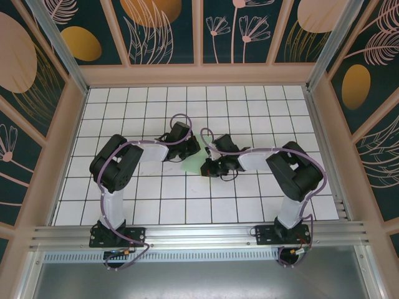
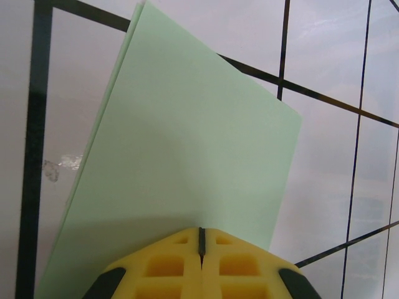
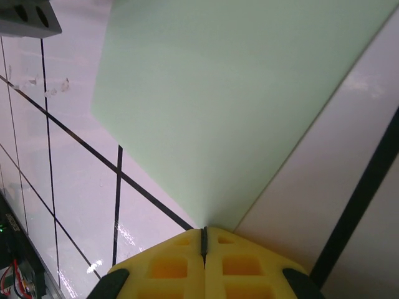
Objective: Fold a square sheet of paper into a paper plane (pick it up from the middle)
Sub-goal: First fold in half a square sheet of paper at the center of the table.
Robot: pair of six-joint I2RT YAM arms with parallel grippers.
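From above, the square sheet of paper (image 1: 192, 163) lies mid-worktop between the left gripper (image 1: 189, 149) and right gripper (image 1: 211, 168), both arms elbowed inward. Left wrist: shut fingertips sit over the doubled sheet, which stretches ahead. Right wrist: shut tips meet its corner; whether they hold it is unclear.

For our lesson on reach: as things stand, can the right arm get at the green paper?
Likely yes: the right gripper, shut, sits right at the edge of the green paper, and nothing lies between them.
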